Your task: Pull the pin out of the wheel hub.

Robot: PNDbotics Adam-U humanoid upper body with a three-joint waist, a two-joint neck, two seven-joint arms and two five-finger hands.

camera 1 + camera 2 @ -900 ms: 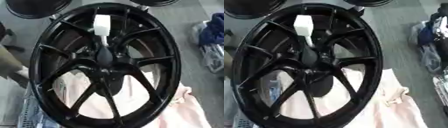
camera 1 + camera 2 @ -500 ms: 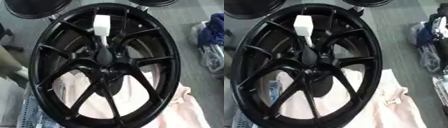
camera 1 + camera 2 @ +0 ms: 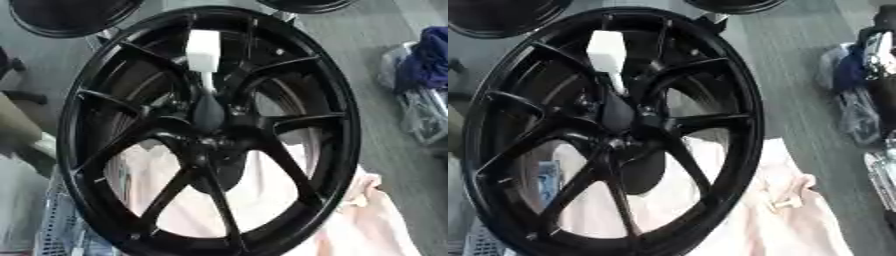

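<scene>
A large black spoked wheel [image 3: 332, 100] fills both views, tilted toward me. From its hub [image 3: 210, 145] a pin stands out: a dark bulb [image 3: 208, 112] at the hub, a thin pale shaft above it, and a white block-shaped handle [image 3: 203, 50] at the top, in front of the upper spokes. Neither of my hands shows in either view, and nothing touches the pin.
A pink cloth [image 3: 372, 225] lies under the wheel, with a small pale piece [image 3: 785, 202] on it. A blue and grey bundle [image 3: 420, 65] sits on the floor at right. Two round black shapes [image 3: 70, 15] stand behind the wheel, and a perforated crate [image 3: 57, 225] is at lower left.
</scene>
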